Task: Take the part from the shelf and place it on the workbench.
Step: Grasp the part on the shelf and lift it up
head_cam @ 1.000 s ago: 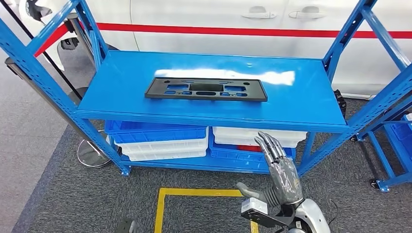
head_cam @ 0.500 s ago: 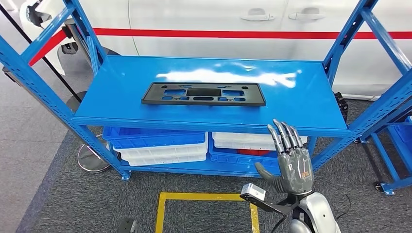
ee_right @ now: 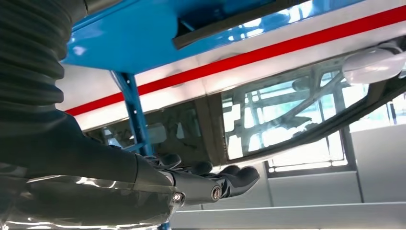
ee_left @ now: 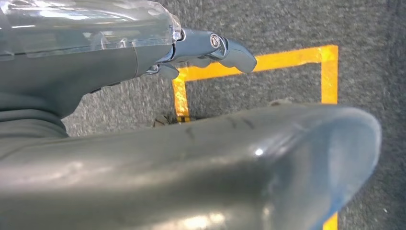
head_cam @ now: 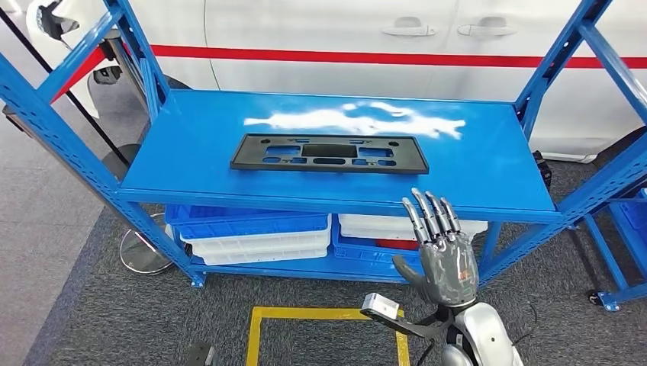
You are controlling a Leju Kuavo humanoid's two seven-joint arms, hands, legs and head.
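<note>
We judged the plate (head_cam: 329, 153) stiff, light; grip its long edge. Right hand (head_cam: 443, 255) at five o'clock, fingers spread, empty.

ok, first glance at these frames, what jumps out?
The flat black part lying alone mid-shelf on the bright blue shelf. Then the right hand, fingers spread and holding nothing, raised in front of the shelf's front edge. Behind stands a white car with a red stripe.
</note>
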